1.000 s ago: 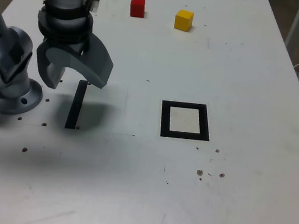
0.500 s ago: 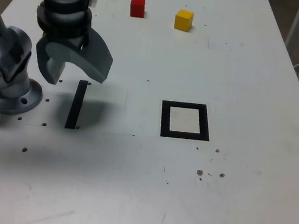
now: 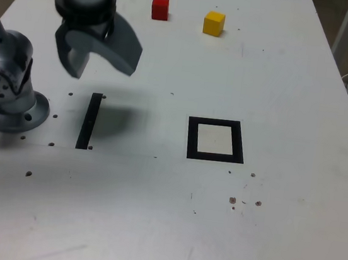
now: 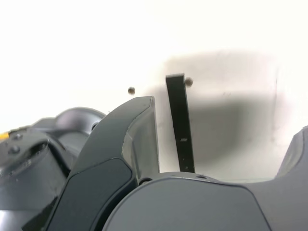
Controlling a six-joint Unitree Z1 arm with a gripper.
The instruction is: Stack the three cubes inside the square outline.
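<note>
step: reach for red cube (image 3: 160, 8) | jaws: wide open, empty | advice: centred over cube, lowered straight, closed squarely across flat faces

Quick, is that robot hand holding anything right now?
Hand: open and empty, above the table near the black strip.

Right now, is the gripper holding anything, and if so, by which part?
Nothing is held. The gripper hangs open and empty above the table, near the black strip. The red cube and yellow cube sit untouched at the far edge.
</note>
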